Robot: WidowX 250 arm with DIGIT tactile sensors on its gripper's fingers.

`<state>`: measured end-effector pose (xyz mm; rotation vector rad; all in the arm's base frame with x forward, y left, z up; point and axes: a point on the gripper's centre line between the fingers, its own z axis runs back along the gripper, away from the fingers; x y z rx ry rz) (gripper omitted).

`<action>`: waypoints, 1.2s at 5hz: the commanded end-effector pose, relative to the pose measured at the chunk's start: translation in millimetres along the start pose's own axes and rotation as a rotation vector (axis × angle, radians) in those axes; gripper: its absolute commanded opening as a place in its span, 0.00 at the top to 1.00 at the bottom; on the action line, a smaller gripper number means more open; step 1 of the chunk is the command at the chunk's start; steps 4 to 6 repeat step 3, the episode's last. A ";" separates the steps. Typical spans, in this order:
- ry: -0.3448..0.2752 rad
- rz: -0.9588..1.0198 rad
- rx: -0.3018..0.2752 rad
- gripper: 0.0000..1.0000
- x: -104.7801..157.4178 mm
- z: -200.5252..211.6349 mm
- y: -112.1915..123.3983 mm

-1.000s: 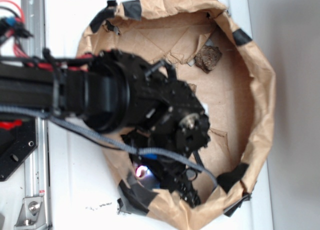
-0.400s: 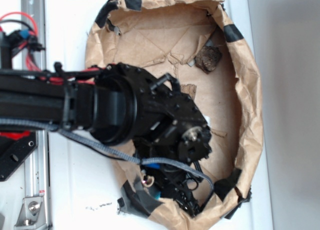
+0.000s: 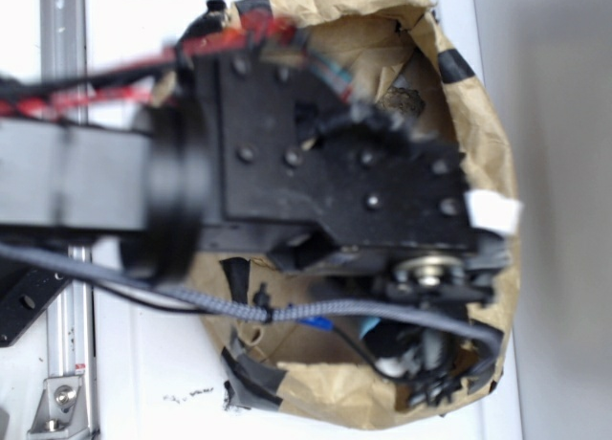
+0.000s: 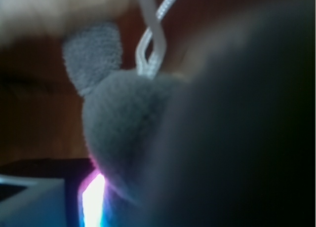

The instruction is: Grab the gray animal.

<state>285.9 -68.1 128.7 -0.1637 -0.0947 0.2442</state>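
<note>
paper bag holds bark chunk & arm; gray animal fills wrist view; claw likely closed on it.

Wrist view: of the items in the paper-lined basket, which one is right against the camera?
The gray animal: soft gray plush with a stubby ear and a white loop on top, filling the wrist view. The dark bark chunk sits apart near the paper basket's far rim.

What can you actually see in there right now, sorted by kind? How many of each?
Gray animal (plush, close to the wrist camera): 1
Dark brown bark chunk (by the far paper wall, mostly hidden behind the arm): 1
Brown paper enclosure: 1
Total: 3
</note>
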 end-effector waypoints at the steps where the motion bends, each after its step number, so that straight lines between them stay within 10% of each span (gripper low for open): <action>1: -0.221 -0.152 0.161 1.00 -17.9 68.7 19.0; 6: -0.295 -0.189 0.122 1.00 -32.5 82.2 37.7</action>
